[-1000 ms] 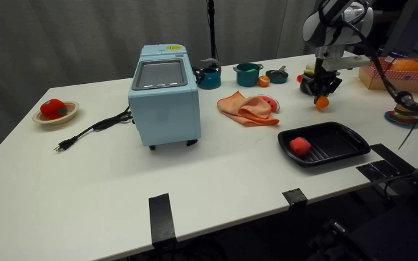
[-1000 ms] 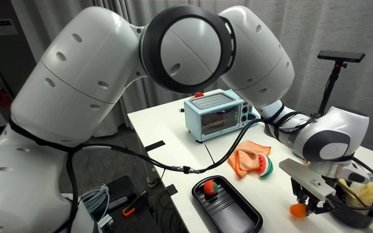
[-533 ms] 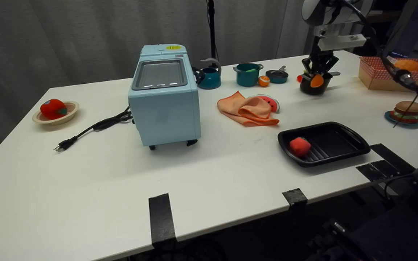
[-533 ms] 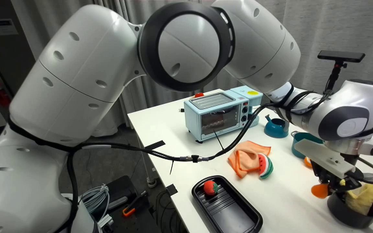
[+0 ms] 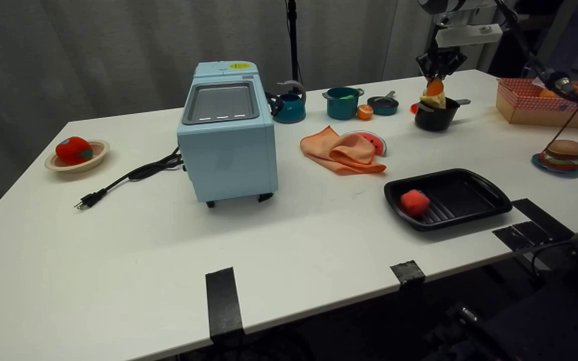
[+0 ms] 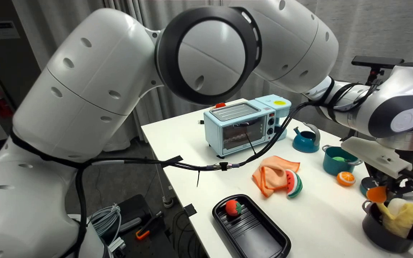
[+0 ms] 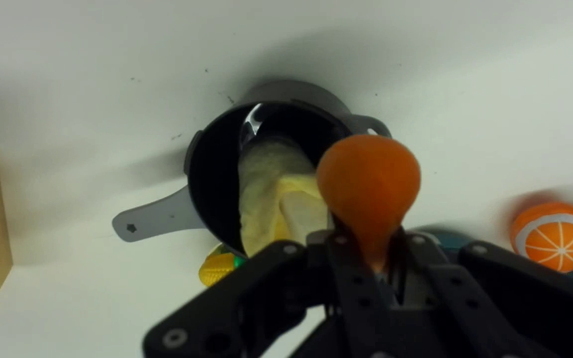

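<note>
Above the dark pot (image 5: 433, 120): gripper (image 7: 378, 258) clenched on the narrow end of an orange toy (image 7: 368, 181), whose round end sticks out.
Orange toy: held in the air over the pot; I cannot tell whether it touches the pale yellow toy (image 6: 400, 221) below.
Inside the dark pot: that pale yellow toy, rising past the edge.
Just beside that pot: toy corn (image 7: 216, 269), partly in view.
Orange half (image 6: 346, 178): near the teal pot (image 6: 332, 166).
Black tray (image 6: 262, 238): a strawberry (image 6: 232, 208) lies in one end.
Cloth (image 6: 273, 173): crumpled, a watermelon slice (image 6: 294, 183) up against it.
</note>
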Available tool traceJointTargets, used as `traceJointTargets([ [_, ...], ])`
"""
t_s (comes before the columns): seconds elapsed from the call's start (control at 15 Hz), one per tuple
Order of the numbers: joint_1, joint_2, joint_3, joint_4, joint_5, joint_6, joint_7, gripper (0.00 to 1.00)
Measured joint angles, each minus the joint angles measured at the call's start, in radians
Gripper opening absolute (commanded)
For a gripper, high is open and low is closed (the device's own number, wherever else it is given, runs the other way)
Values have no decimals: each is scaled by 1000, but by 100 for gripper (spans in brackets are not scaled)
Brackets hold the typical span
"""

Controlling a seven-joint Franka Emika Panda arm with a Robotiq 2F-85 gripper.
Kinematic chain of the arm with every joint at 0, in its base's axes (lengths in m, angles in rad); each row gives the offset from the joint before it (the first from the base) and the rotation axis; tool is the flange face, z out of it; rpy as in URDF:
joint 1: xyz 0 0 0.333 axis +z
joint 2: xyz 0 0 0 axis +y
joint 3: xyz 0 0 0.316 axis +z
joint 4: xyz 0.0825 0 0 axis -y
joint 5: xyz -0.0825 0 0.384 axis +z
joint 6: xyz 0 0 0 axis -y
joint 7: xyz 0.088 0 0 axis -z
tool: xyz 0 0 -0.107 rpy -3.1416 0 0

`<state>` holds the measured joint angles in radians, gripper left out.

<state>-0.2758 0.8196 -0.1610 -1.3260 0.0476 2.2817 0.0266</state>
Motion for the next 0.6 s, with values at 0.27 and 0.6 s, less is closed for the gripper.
traceJointTargets([
  [0.27, -1, 46, -32, 28, -5, 2, 36, 4],
  [0.6, -2, 101, -61, 51, -9, 3, 75, 4],
])
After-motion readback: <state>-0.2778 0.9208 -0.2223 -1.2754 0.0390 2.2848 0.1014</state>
